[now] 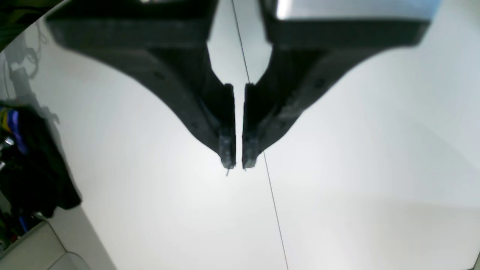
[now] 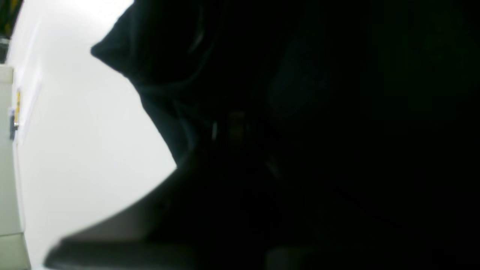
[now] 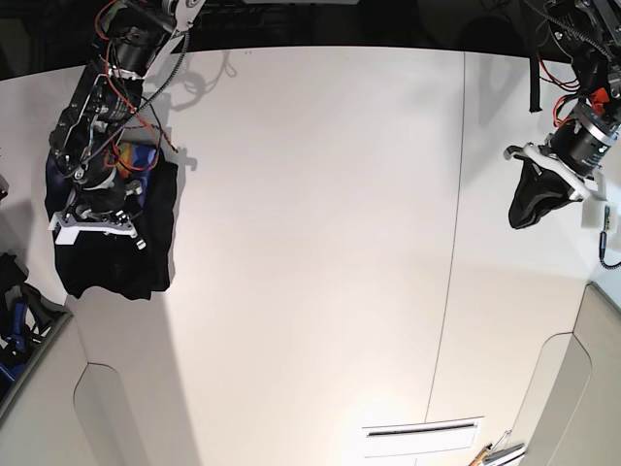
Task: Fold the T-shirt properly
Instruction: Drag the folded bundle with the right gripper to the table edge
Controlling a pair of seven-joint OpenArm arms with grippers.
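1. The T-shirt (image 3: 146, 228) is a limp, bunched mass of black cloth lying at the far left edge of the desk (image 3: 310, 243); a patch of blue and yellow print shows among its upper folds. In the left wrist view the same dark heap (image 1: 35, 165) sits at the frame's left margin, well apart from the left gripper.
2. The right gripper (image 3: 97, 228), seen on the left of the base view, is pressed down into the cloth. Its jaws are clenched; the right wrist view is mostly filled by dark fabric (image 2: 180, 75), so whether a fold is pinched between them cannot be told.
3. The right arm above it carries exposed red and black wiring and a white bracket.
4. The desk is a smooth, matte white surface with a thin dark seam (image 3: 451, 243) running front to back right of centre. Pale rounded panels border its near corners.
5. The left gripper (image 1: 239, 163) has two black, tapering, rough-tipped fingers (image 1: 227, 146). They stand nearly together with only a narrow slit between, grasping nothing, above bare desk beside the seam.
6. In the base view this gripper (image 3: 534, 199) hangs at the right edge, above the desk. The room beyond the desk is dark and indistinct.
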